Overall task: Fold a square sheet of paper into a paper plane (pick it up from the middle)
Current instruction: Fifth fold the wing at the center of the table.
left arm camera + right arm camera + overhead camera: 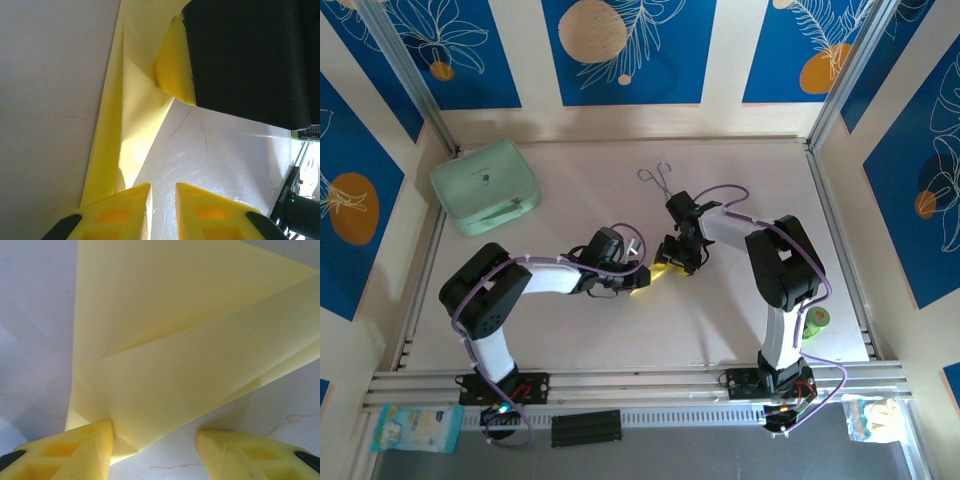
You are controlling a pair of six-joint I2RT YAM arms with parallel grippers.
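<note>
Subject: the square sheet of paper [190,340], by now a creased yellow wedge with overlapping flaps, lies flat on the table [720,320] at mid-table, between the two arms.
Left gripper: the left gripper [162,192] is low over the table at the wedge's long edge. Its fingers stand narrowly apart with bare table in the gap, and they pinch nothing.
Right gripper: the right gripper [155,440] straddles one corner of the wedge with its fingers spread. One pad touches the paper's edge, and the other rests on bare table beside it.
Step in hand: probably setting a diagonal fold toward the paper plane's nose.
Method: one gripper should pin the wedge near the crease while the other presses along it, low and slow, so the layers stay aligned.
Risk: thin paper may slide or buckle if pushed sideways, and the two grippers are close enough to collide.
Bystanders: the mint-green case [485,187] and metal tongs [658,177] lie well apart from the work.
</note>
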